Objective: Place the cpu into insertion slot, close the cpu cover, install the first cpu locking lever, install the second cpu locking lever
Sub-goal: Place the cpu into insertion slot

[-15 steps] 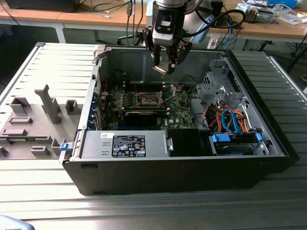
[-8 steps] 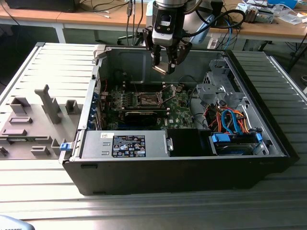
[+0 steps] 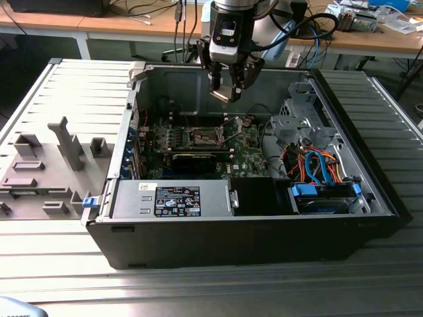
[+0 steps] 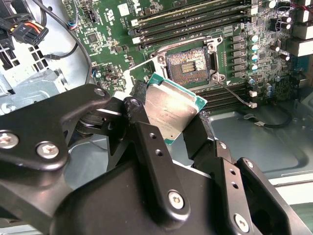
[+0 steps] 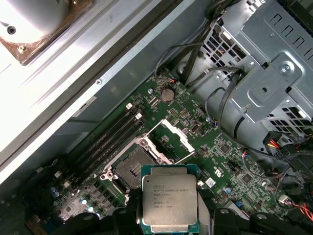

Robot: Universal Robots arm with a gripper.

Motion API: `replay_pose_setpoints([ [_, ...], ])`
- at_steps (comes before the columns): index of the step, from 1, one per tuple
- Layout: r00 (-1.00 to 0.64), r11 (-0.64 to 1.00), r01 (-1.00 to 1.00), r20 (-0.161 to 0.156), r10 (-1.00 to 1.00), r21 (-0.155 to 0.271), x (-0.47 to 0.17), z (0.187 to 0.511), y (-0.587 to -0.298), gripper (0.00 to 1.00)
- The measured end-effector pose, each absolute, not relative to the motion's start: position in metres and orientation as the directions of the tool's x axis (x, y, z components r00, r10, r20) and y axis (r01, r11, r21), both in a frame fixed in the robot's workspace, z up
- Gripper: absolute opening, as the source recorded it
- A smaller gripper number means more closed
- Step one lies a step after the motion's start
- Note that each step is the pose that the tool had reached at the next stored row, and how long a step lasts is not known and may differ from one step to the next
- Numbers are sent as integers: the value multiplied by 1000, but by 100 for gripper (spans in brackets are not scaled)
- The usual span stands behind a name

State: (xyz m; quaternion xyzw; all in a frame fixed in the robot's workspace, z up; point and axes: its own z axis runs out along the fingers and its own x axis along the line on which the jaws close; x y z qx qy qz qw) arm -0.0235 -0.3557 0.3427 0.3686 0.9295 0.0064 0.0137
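My gripper (image 3: 225,90) hangs above the open computer case and is shut on the cpu (image 3: 221,93), a flat square chip with a silver top. In both wrist views the cpu (image 4: 171,110) (image 5: 169,198) sits between the black fingers (image 4: 146,142), held by its edges in the air above the green motherboard (image 5: 215,152). The insertion slot (image 4: 188,61) (image 5: 132,169) (image 3: 201,137) lies bare below, with its dark centre showing. The cpu cover (image 5: 173,139) stands swung open beside the slot. A thin wire lever (image 4: 235,94) sticks out next to the slot.
The case's metal drive cage (image 5: 264,73) and cable bundles (image 3: 317,168) stand to the exterior view's right of the board. Memory slots (image 4: 195,19) run along one side of the socket. A grey fixture tray (image 3: 46,172) lies outside the case, on the exterior view's left.
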Motion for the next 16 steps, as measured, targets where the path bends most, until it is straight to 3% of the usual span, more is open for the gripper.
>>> replay_pose_setpoints([
  [16, -713, 714, 700, -21, 700, 22, -24, 343, -356, 55],
])
